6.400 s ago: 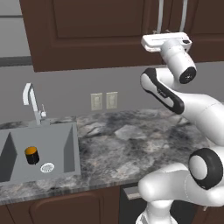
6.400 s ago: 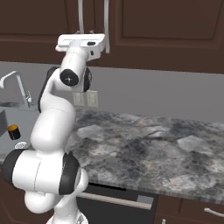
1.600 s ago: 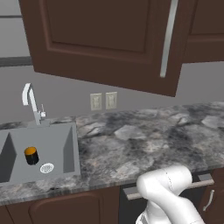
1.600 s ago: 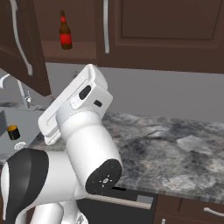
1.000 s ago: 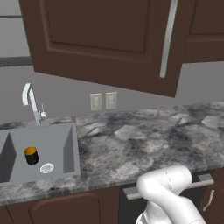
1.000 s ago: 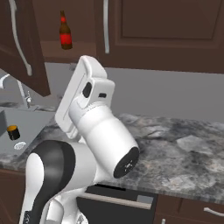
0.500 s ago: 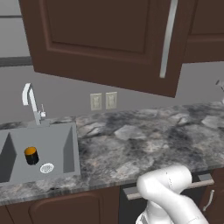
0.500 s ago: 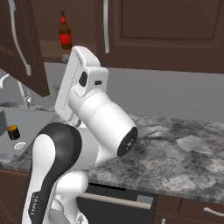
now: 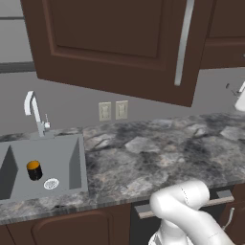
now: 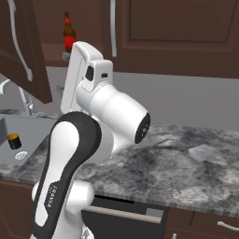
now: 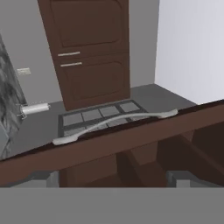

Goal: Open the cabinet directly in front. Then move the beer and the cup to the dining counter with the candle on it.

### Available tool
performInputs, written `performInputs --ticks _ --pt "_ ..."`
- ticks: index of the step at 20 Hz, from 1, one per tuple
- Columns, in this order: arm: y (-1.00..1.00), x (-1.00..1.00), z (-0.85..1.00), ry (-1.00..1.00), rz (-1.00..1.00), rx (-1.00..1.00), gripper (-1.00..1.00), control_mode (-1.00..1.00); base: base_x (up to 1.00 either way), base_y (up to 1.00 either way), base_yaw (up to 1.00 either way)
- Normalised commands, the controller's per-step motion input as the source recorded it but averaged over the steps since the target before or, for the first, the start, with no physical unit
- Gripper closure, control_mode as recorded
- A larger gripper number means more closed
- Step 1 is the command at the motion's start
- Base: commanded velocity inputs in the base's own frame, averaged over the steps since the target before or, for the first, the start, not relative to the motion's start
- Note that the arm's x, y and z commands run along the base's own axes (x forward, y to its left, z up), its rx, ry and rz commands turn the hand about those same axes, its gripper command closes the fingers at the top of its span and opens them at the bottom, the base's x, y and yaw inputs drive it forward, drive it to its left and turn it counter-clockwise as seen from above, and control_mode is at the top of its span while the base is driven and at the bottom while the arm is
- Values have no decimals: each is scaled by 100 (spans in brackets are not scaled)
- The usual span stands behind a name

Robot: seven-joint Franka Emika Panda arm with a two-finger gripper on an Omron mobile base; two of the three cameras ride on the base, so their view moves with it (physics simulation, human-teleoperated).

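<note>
The cabinet stands open, its left door swung out over the sink, so the first step looks done. The beer stands on the shelf inside, above the sink and to its right, not yet taken; the cup I see in the sink. The arm reads "FRANKA"; the bottle's red label is unreadable. Fingers spread wide, holding nothing.

The left cabinet door stood swung open, so the shelf front was reachable; the beer sat there, though the arm's own white bulk crowded the gap below it.
</note>
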Motion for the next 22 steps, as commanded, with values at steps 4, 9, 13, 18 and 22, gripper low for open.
performInputs --ticks 4,9,13,18,22 --pt "31 34 0 -5 4 -6 -100 -100 0 0 0" --pt "10 37 0 0 0 -6 -100 -100 0 0 0" --pt "10 39 0 0 0 -3 -100 -100 0 0 0" --pt "19 21 0 0 -1 -1 -100 -100 0 0 0" --pt "32 20 0 0 0 -1 -100 -100 0 0 0"
